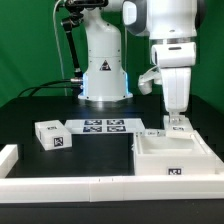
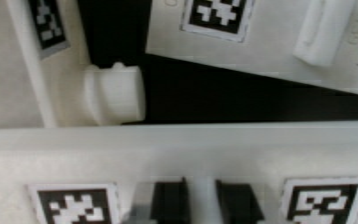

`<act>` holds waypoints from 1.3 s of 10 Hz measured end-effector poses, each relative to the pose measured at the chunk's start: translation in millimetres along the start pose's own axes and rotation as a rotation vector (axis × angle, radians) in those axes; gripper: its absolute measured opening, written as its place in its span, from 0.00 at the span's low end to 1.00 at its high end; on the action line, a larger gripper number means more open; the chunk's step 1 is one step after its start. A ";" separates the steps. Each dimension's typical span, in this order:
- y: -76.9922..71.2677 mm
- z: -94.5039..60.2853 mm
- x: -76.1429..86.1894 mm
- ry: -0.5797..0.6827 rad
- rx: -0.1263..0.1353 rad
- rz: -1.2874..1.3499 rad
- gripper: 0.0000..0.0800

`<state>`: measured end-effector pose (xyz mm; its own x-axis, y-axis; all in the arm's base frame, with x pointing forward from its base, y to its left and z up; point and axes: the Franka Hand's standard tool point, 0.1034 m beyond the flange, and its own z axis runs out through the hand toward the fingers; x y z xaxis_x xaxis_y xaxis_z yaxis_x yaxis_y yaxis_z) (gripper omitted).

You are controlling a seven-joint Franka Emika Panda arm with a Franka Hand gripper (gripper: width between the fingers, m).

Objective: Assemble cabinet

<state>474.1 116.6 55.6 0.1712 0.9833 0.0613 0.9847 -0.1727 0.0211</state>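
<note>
The large white cabinet box (image 1: 172,156) lies at the exterior view's right, with a tag on its front face. My gripper (image 1: 175,122) reaches straight down onto a separate white tagged part at the box's far edge. In the wrist view my gripper (image 2: 201,202) has its two dark fingers (image 2: 167,203) close together with a thin white ridge of this part between them, and a tag on either side. A round white peg (image 2: 114,92) sticks out beside a dark gap. A small white tagged block (image 1: 52,135) lies apart at the exterior view's left.
The marker board (image 1: 100,126) lies flat mid-table in front of the robot base (image 1: 103,75). Long white rails (image 1: 70,185) run along the front and left edges. Another white tagged part (image 2: 247,35) lies past the dark gap.
</note>
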 end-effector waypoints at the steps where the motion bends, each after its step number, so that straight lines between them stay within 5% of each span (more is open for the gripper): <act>1: -0.2 1.3 -0.1 0.005 -0.006 0.002 0.09; 5: 2.1 1.0 -1.2 0.006 -0.009 -0.017 0.09; 13: 67.9 1.0 -0.9 0.002 -0.004 -0.020 0.09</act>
<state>540.9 104.1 56.0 0.1511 0.9865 0.0626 0.9879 -0.1530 0.0269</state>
